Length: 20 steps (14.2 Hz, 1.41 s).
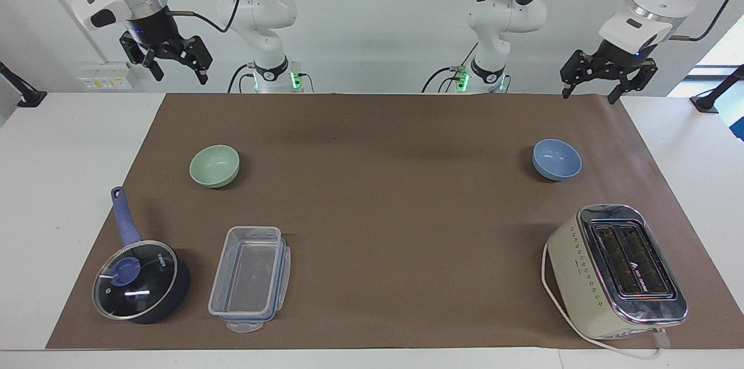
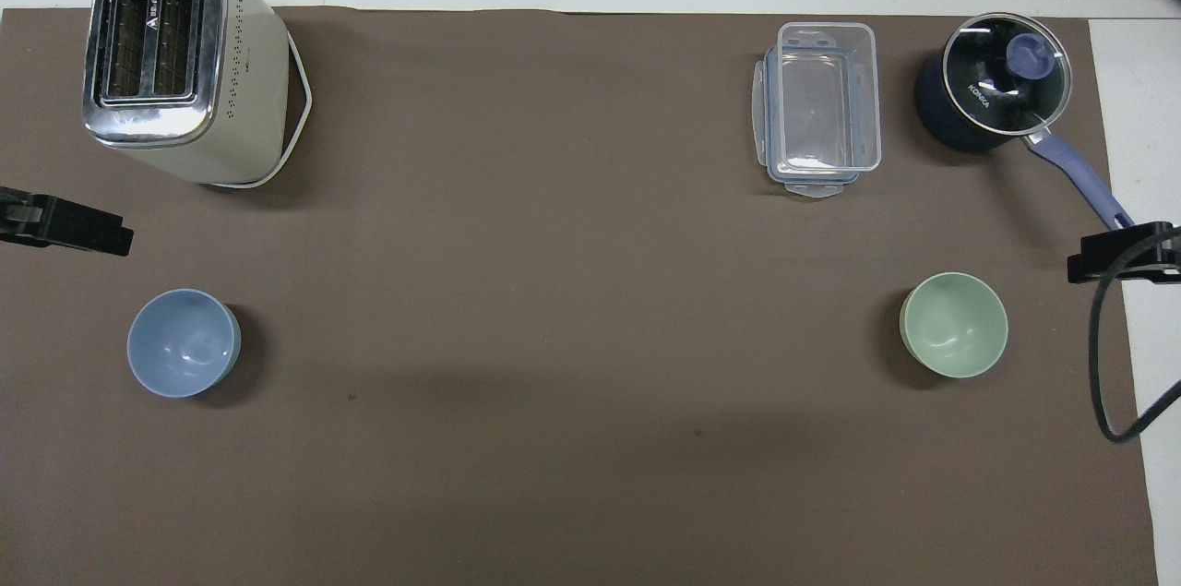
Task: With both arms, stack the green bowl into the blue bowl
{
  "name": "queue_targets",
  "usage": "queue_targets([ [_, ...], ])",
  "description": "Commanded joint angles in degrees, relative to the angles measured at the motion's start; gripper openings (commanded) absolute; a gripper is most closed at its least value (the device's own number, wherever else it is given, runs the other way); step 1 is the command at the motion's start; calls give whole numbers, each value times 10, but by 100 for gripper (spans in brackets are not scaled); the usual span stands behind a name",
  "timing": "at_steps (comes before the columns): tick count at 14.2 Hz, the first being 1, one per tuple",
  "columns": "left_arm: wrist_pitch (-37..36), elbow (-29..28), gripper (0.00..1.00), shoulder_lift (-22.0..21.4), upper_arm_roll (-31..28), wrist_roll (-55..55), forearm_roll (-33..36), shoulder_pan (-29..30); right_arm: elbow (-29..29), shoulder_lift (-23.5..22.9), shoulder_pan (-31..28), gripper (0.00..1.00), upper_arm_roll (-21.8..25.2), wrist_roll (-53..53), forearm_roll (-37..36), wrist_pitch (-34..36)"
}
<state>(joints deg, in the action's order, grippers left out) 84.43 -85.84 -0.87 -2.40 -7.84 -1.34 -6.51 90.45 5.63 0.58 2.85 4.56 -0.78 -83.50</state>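
— So, how do the jaws stand?

— Both sets are spread apart and hold nothing. The left gripper point(image 1: 605, 81) hangs in the air over the brown mat point(image 1: 383, 229), at the left arm's end. The right gripper point(image 1: 171, 64) hangs high at the right arm's end, above the same mat.

— And the bowls?

— The small round pale mint-green bowl point(image 1: 214, 165) sits upright on the mat toward the right arm's end. The small round periwinkle-blue bowl point(image 1: 557, 159) sits upright toward the left arm's end. They are well apart, and no gripper touches either.

— What else lies there?

— Farther from the robots than the green bowl are a dark blue saucepan with a glass lid point(image 1: 138, 276) and, just beside it, a clear rectangular plastic container point(image 1: 250, 277). A cream and chrome two-slot toaster point(image 1: 615, 271) stands farther out than the blue bowl.
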Motion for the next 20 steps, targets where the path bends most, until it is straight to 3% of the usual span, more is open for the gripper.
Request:
queue_targets([
  [1, -4, 1, 100, -5, -3, 5, 6, -6, 16, 15, -1, 100, 0, -15, 3, 2],
  [20, -3, -10, 100, -11, -3, -2, 5, -4, 16, 15, -2, 100, 2, -16, 3, 3],
])
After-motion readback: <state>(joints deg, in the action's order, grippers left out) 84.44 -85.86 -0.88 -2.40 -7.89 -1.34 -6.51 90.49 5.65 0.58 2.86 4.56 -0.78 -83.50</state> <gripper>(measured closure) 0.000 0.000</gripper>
